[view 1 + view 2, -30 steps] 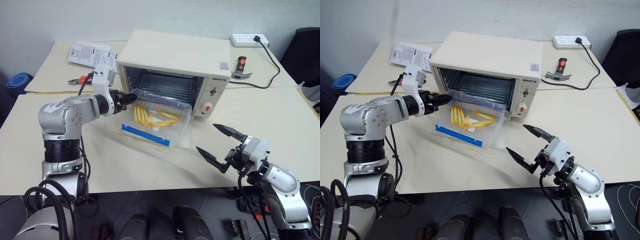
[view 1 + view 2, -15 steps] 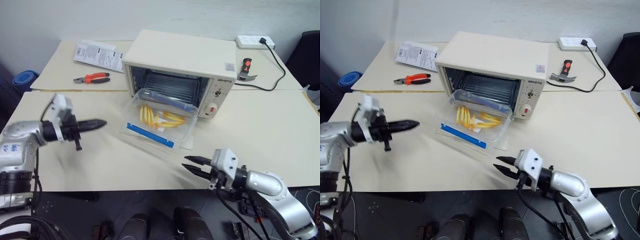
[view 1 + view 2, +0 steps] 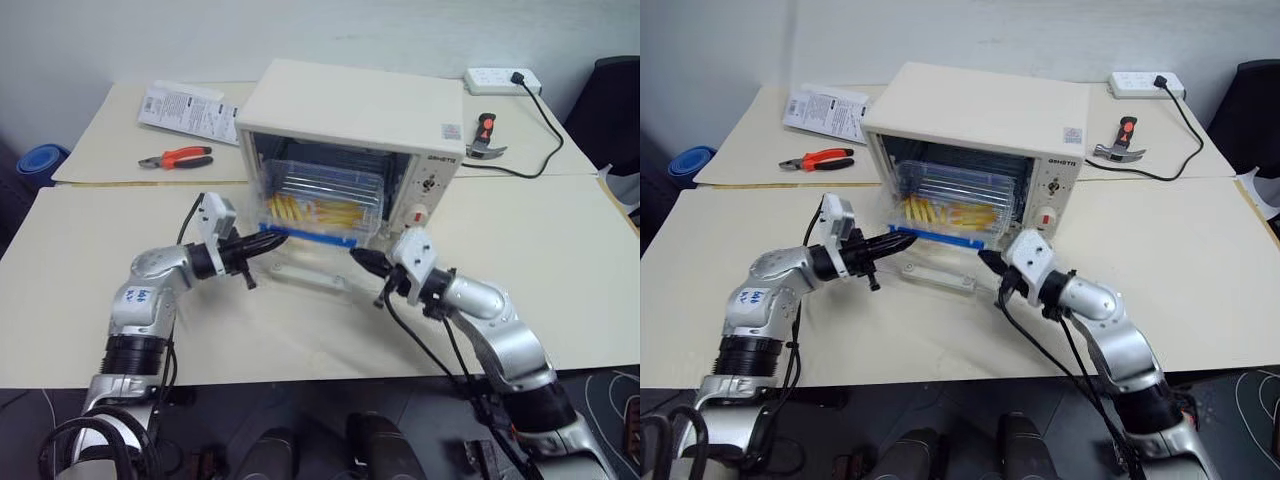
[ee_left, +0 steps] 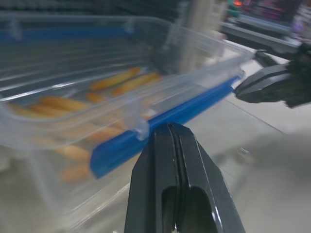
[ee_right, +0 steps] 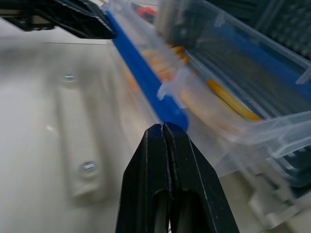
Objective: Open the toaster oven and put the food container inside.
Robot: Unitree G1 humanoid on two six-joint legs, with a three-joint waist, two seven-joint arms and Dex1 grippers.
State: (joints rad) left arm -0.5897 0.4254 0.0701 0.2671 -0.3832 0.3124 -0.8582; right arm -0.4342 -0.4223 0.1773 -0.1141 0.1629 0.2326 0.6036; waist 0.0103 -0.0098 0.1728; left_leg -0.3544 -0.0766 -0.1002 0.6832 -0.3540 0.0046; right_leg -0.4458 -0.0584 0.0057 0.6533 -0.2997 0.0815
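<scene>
Cream surface against a pale wall carries the toaster oven, which serves as the landmark. Oven door is dropped flat onto the surface in front of the oven; its glass is clear and the cavity is open.

Food container sits at the oven's mouth, tilted, its far part inside the cavity and its near blue clip strip hanging over the open door. Yellow sticks visible through the clear wall.

Left pincer: jaws pressed together, nothing between them, tip at the near left end of the blue strip in front of the oven. Contact with the strip cannot be confirmed.

Right pincer: jaws likewise pressed together and empty, tip just off the container's near right corner, in front of the oven's knob panel.

Behind and to the left of the oven: orange-handled pliers and a printed leaflet. To its right rear: a hammer, and a white power strip with a black cord.
</scene>
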